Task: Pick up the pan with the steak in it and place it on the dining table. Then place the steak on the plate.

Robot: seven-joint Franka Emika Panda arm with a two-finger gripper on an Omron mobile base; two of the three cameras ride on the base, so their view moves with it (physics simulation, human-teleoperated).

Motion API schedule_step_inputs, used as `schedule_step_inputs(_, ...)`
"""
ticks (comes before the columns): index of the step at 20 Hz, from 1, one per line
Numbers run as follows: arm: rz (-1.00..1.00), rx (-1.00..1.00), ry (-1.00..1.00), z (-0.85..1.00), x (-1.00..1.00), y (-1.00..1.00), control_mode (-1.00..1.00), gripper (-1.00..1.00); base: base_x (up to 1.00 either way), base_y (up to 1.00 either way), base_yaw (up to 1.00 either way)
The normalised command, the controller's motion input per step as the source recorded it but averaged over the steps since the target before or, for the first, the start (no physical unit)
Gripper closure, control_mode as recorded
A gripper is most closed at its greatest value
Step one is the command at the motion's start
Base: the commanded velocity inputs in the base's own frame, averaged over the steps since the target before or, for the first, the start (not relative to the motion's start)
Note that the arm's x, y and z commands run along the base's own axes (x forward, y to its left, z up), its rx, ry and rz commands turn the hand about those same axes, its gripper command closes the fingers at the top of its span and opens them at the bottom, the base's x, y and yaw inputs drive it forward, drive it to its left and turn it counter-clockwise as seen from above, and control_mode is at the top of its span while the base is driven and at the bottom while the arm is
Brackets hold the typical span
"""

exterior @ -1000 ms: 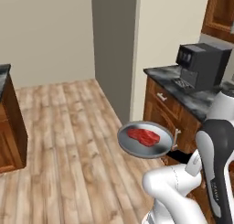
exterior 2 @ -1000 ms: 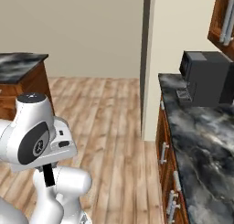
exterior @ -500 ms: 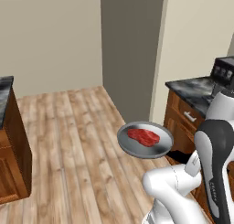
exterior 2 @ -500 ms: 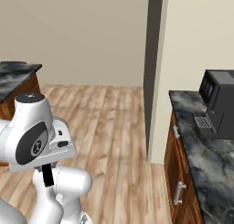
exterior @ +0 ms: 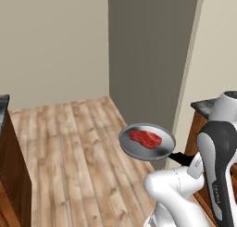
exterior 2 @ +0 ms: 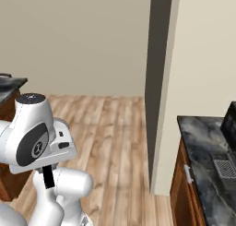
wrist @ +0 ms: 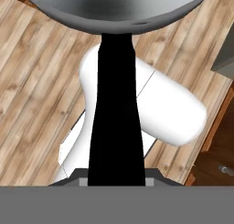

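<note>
The grey pan [exterior: 147,142] hangs level in the air over the wood floor, in front of my arm. The red steak [exterior: 145,138] lies flat in its middle. My gripper [exterior: 190,160] is shut on the pan's black handle [exterior: 179,158], mostly hidden behind my white forearm. In the hand view the handle [wrist: 116,104] runs straight up from the jaws to the pan's grey rim [wrist: 119,3]. The dining table [exterior: 4,103] shows as a dark top on a brown wood side at the far left, and its corner [exterior 2: 10,83] is at the left edge of the right base view. The plate is out of view.
A grey wall column [exterior: 148,59] stands just behind the pan. A dark marbled counter [exterior 2: 207,146] over brown cabinets carries a black machine [exterior 2: 229,123] at the right. Open wood floor [exterior: 69,152] lies between the column and the dining table.
Both base views have swung with the base: the counter with the black machine slid off to the right and the wall column came to the centre. The pan keeps its place before the arm.
</note>
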Motion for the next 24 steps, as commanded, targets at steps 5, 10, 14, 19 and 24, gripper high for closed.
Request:
schedule_step_inputs(5, 0.0, 0.0, 0.0, 0.0, 0.0, 0.0, 1.0, 1.0, 1.0, 0.29, -0.01)
schedule_step_inputs(10, 0.0, 0.0, 0.0, 0.0, 0.0, 0.0, 1.0, 1.0, 1.0, 0.28, -0.01)
schedule_step_inputs(14, 0.0, 0.0, 0.0, 0.0, 0.0, 0.0, 1.0, 1.0, 1.0, 0.27, -0.01)
schedule_step_inputs(19, 0.0, 0.0, 0.0, 0.0, 0.0, 0.0, 1.0, 1.0, 1.0, 0.25, -0.02)
schedule_step_inputs(24, 0.0, 0.0, 0.0, 0.0, 0.0, 0.0, 1.0, 1.0, 1.0, 0.23, -0.03)
